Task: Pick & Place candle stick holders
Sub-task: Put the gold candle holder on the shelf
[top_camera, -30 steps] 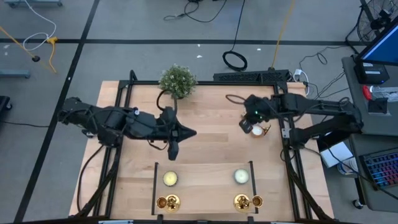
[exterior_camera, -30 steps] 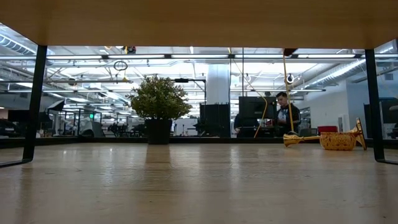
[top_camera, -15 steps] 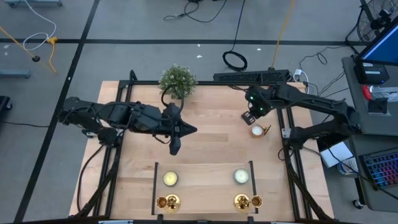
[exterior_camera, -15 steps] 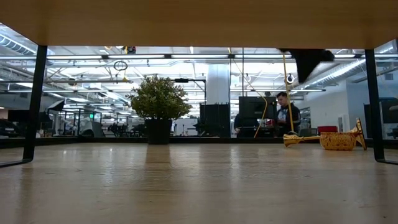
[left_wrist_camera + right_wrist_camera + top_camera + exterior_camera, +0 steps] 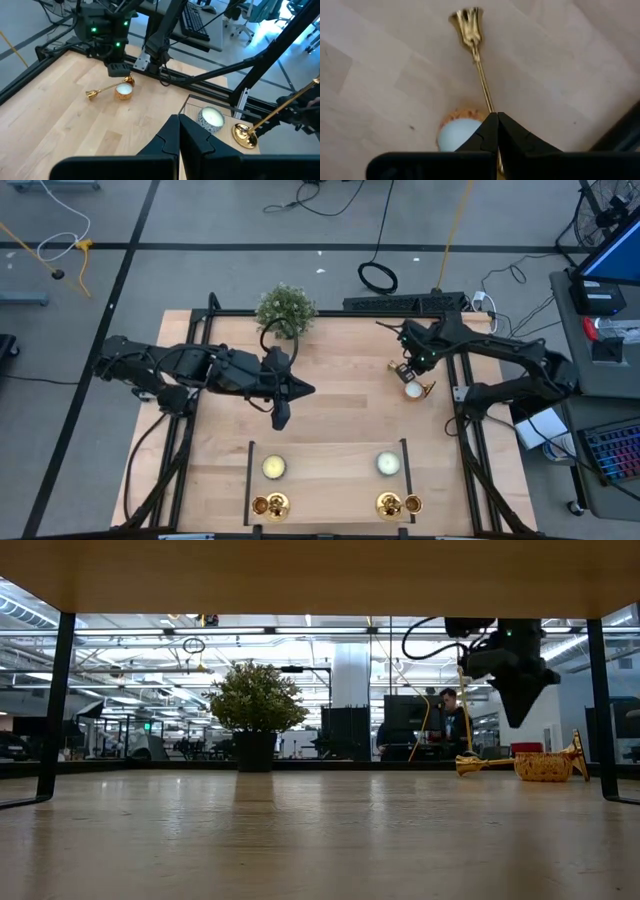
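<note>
One gold candle stick holder (image 5: 424, 389) lies on its side at the table's right, stem (image 5: 482, 75) flat on the wood, beside a white candle in a gold cup (image 5: 123, 91). My right gripper (image 5: 518, 720) hangs shut above it, pointing down, clear of holder and table. In the right wrist view its shut fingers (image 5: 497, 131) sit over the stem and candle. Two more holders (image 5: 270, 505) (image 5: 386, 503) (image 5: 412, 503) stand on their round bases at the near edge. My left gripper (image 5: 308, 390) waits shut over the table's middle.
A potted plant (image 5: 285, 310) stands at the far edge. Two white candles (image 5: 274, 468) (image 5: 388, 464) sit on a raised wooden shelf (image 5: 250, 470) near the front. Bare wood lies between the plant and the shelf. A person (image 5: 462, 725) is in the room behind.
My right gripper has come down from above toward the fallen holder, entering the low view from the top and tipping to point more steeply down. It has stayed shut. The holder and candle have not moved.
</note>
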{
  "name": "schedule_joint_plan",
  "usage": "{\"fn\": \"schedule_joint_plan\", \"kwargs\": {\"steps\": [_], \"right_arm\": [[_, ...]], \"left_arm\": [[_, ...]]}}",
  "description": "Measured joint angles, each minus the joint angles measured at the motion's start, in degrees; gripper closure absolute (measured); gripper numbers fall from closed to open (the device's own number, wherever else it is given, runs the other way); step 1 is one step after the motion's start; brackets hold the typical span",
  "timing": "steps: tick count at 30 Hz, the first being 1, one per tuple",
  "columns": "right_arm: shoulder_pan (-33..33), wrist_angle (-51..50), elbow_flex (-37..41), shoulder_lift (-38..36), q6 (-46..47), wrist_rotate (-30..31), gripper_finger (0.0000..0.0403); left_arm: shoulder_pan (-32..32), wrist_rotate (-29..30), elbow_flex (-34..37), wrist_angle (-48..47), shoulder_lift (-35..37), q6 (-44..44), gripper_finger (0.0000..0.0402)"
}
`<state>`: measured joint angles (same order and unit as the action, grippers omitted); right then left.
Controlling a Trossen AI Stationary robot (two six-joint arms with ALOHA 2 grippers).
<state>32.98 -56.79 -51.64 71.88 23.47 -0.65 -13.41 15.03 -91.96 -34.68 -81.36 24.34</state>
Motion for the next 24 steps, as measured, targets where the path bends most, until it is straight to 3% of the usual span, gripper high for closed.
{"fn": "schedule_joint_plan", "kwargs": {"steps": [6, 19, 24], "right_arm": [[2.74, 3.69, -0.30, 1.18, -4.29, -5.40, 0.0393], [2.68, 6.46, -0.52, 6.34, -8.40, -3.40, 0.0262], [2.66, 6.66, -0.52, 8.19, -8.79, -0.04, 0.0229]], "left_arm": [[0.15, 0.02, 0.00, -0.02, 0.00, -0.09, 0.0398], [1.18, -0.02, -0.02, 0.09, 0.00, 0.17, 0.0398], [1.18, -0.04, -0.02, 0.10, -0.01, 0.63, 0.0398]]}}
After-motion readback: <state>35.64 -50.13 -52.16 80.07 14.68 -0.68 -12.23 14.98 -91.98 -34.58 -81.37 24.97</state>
